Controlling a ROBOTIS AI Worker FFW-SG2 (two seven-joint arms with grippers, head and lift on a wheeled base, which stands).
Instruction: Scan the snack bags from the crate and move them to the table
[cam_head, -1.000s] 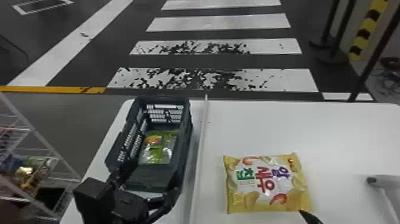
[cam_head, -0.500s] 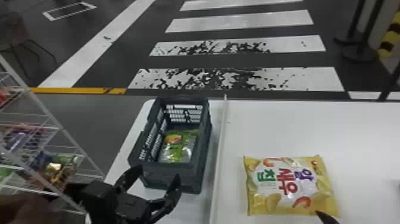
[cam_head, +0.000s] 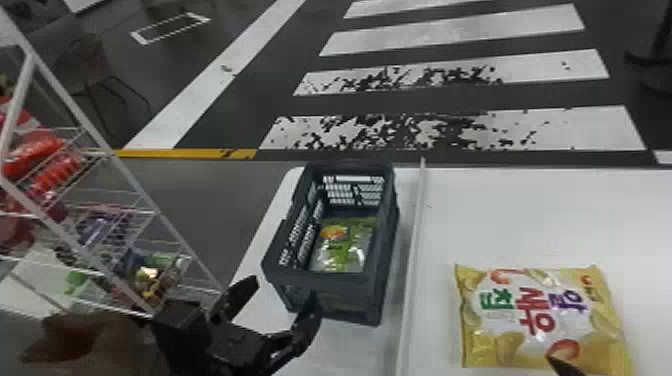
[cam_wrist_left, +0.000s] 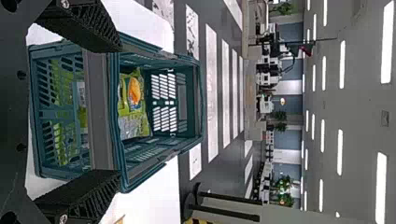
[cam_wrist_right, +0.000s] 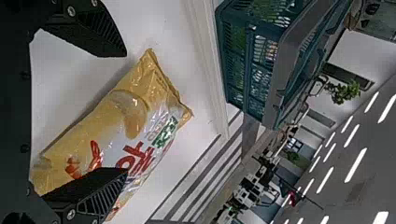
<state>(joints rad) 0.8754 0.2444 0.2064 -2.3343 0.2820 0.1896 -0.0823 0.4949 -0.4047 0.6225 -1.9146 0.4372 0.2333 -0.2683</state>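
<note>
- My left gripper has its jaws spread apart with nothing gripped, at the near end of the crate; whether they touch it, I cannot tell.
- The crate stands upright on the table, just ahead of those jaws.
- A green snack bag lies inside the crate, farther out than my left jaws.
- My right gripper also has its jaws parted and holds nothing; they are over the near part of the yellow snack bag.
- That yellow bag lies on the table, well to the right of my left jaws.
- A white strip runs between crate and yellow bag.
- Left of my left jaws is a wire rack with packets.
</note>
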